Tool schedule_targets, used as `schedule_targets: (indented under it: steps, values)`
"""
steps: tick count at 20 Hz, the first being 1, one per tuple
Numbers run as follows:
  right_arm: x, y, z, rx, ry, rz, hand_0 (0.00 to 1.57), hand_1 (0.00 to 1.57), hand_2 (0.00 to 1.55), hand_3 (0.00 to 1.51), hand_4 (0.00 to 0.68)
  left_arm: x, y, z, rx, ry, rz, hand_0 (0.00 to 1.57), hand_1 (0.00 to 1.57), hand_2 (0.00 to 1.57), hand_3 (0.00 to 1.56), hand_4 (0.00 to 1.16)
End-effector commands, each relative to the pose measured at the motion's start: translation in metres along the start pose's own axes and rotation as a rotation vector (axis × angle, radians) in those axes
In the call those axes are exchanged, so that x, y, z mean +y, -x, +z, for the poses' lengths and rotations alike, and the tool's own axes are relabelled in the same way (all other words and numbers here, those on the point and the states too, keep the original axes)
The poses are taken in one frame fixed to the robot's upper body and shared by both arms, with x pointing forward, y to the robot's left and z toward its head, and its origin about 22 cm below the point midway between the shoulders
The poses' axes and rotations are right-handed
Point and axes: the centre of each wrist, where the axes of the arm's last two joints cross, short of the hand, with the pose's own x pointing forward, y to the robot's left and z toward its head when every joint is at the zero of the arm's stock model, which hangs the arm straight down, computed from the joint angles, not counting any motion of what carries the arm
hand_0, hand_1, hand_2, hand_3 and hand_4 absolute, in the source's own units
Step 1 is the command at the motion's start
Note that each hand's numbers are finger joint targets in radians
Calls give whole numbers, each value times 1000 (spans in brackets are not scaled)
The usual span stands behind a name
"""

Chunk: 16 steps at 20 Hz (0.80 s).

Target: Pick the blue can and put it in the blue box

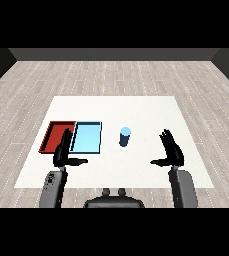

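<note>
Blue can [125, 136] stands upright on the counter [136, 107], just right of the blue tray [87, 137], ahead and to the left of the right hand [171, 151]. Both hands are open and hold nothing; the left hand [64, 151] hovers over the trays' near edge, about as near, so either could reach.

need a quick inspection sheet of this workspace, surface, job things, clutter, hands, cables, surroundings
surface: white table, flat, carrying two trays and one can
job's things: blue can upright on the table, to the right of the trays and apart from them; light blue tray holds nothing, lying beside the red tray
clutter: nothing seen beyond the red tray
hands: left hand open, fingers straight, in front of the trays' near edge; right hand open, to the right of the can, not touching it
cables: nothing seen
surroundings: grey wood plank floor around the table, dark walls behind
</note>
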Motion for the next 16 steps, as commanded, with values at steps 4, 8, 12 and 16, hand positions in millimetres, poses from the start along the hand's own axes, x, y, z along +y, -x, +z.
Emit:
schedule_targets:
  steps: [4, 8, 12, 16]
  values:
    - [-7, -7, -4, -44, -25, -37, 0, 0, 0, 0, 0, 5, 0, 4, -81, -1, 1, 0, 0, 0, 0, 0]
    - [-19, 6, 8, -26, -13, -70, 0, 0, 0, 0, 0, 1, 14, -4, -87, -4, 46, 0, 0, 0, 0, 0]
    - [-25, 28, -6, 29, 24, -112, 0, 0, 0, 0, 0, -10, -6, -15, -82, -20, 60, 0, 0, 0, 0, 0]
    - [25, 19, -57, 55, -12, -96, 0, 0, 0, 0, 0, 16, 2, 7, -87, -17, 42, 0, 0, 0, 0, 0]
